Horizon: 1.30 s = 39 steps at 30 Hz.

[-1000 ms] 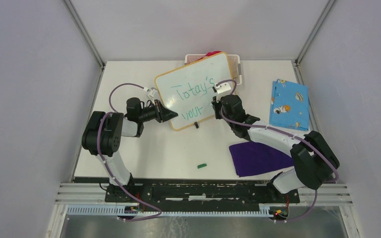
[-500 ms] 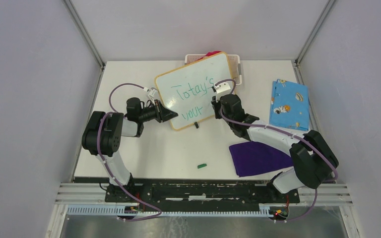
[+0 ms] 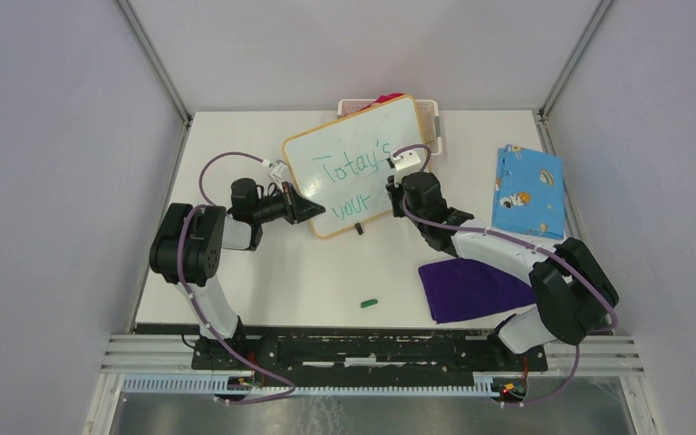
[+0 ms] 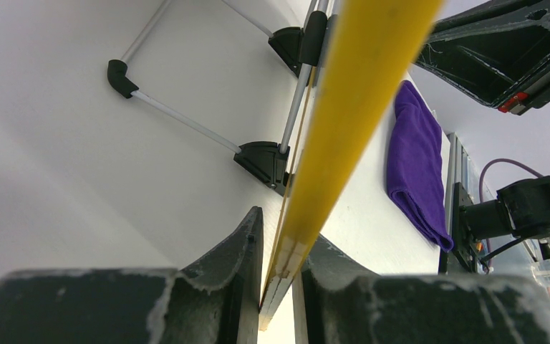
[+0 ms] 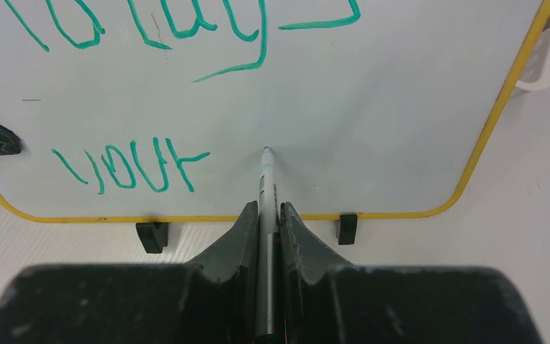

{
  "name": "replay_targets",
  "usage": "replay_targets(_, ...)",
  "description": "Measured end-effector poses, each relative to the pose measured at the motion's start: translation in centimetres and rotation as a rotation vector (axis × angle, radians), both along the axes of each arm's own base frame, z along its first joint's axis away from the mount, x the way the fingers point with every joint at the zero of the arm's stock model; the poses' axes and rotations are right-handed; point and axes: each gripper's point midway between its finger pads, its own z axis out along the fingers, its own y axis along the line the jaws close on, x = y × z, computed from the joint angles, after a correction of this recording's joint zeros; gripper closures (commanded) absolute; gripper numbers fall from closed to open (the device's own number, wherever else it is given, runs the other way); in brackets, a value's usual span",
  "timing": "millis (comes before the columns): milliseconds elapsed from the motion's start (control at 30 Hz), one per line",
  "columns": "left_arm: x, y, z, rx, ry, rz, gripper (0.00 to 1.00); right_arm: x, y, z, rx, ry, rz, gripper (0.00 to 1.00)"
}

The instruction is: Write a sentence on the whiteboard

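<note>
Two hands engaged: left hand (image 4: 283,236) clamped on the lower-left edge of the whiteboard (image 3: 376,127); right hand (image 5: 267,208) clamped on a marker (image 5: 266,179), tip at the board, right of "your" in the sentence (image 5: 125,166).

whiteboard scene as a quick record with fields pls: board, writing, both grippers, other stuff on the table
board: small white whiteboard with yellow frame, propped up on black feet
writing: green marker words, "Totay's" above "your"
left gripper: shut on the whiteboard's frame edge
right gripper: shut on slim white marker, tip at the board face right of "your"
table: purple cloth, blue patterned cloth, small green object, white plastic basket behind the board
</note>
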Motion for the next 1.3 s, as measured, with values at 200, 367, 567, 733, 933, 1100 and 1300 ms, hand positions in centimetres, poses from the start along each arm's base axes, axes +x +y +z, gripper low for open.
replay_targets(200,0.0,0.0,0.0,0.000,0.000,0.000,0.75,-0.1,0.1,0.7,0.016,-0.009,0.006,1.00)
replay_targets(367,0.0,0.0,0.0,0.000,0.000,0.000,0.75,0.0,0.3,1.9,0.032,-0.029,0.009,1.00)
replay_targets(567,0.0,0.0,0.0,0.000,0.000,0.000,0.75,0.6,0.8,3.5,0.054,-0.057,0.012,1.00)
replay_targets(733,0.0,0.0,0.0,0.000,0.001,0.000,0.75,1.0,1.1,3.8,0.057,-0.061,0.011,1.00)
replay_targets(933,0.0,0.0,0.0,0.000,0.002,0.000,0.75,1.1,1.1,2.9,0.043,-0.044,0.010,1.00)
replay_targets(1100,0.0,0.0,0.0,0.000,0.001,0.000,0.74,1.2,1.0,2.8,0.040,-0.040,0.008,1.00)
replay_targets(1300,0.0,0.0,0.0,0.000,0.002,0.000,0.75,1.3,1.0,2.1,0.031,-0.027,0.006,1.00)
